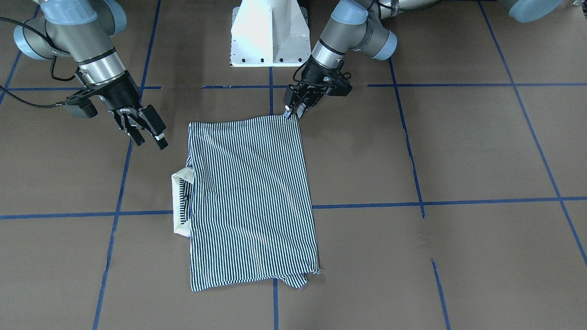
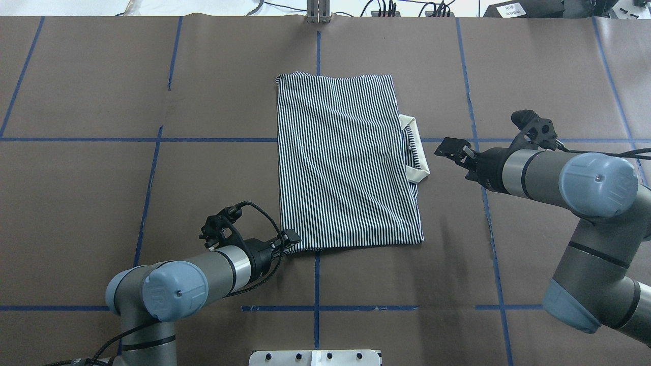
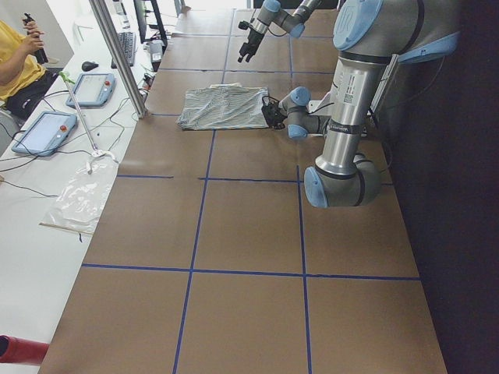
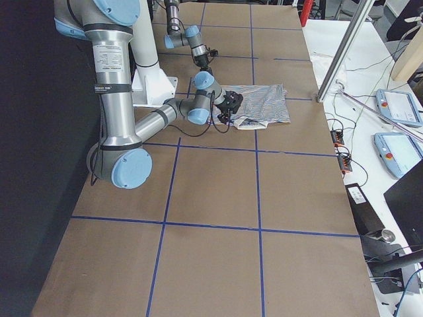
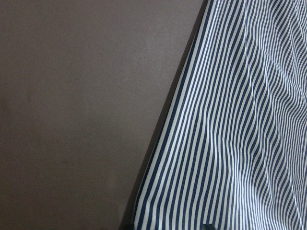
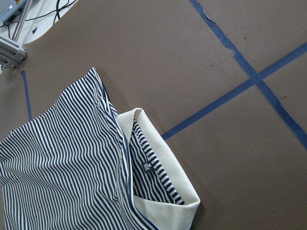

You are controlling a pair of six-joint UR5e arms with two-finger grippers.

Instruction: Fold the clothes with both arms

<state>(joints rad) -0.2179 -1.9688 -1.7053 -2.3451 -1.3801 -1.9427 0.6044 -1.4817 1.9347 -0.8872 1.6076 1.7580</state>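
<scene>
The striped polo shirt (image 1: pixel 252 197) lies folded into a flat rectangle in the middle of the table (image 2: pixel 346 162). Its cream collar (image 1: pixel 181 201) sticks out on my right-hand side (image 2: pixel 417 152) and shows in the right wrist view (image 6: pixel 163 182). My left gripper (image 1: pixel 290 112) is low at the shirt's near left corner (image 2: pixel 291 238) and is about half open at that corner. The left wrist view shows the striped cloth (image 5: pixel 230 143) close up. My right gripper (image 1: pixel 146 135) is open and empty, above the table just right of the collar (image 2: pixel 450 147).
The white pedestal base (image 1: pixel 270 36) stands at the near edge between the arms. Blue tape lines (image 2: pixel 315 307) cross the brown table cover. In the left side view, a metal post (image 3: pixel 117 54), tablets (image 3: pixel 93 86) and an operator sit along the far edge.
</scene>
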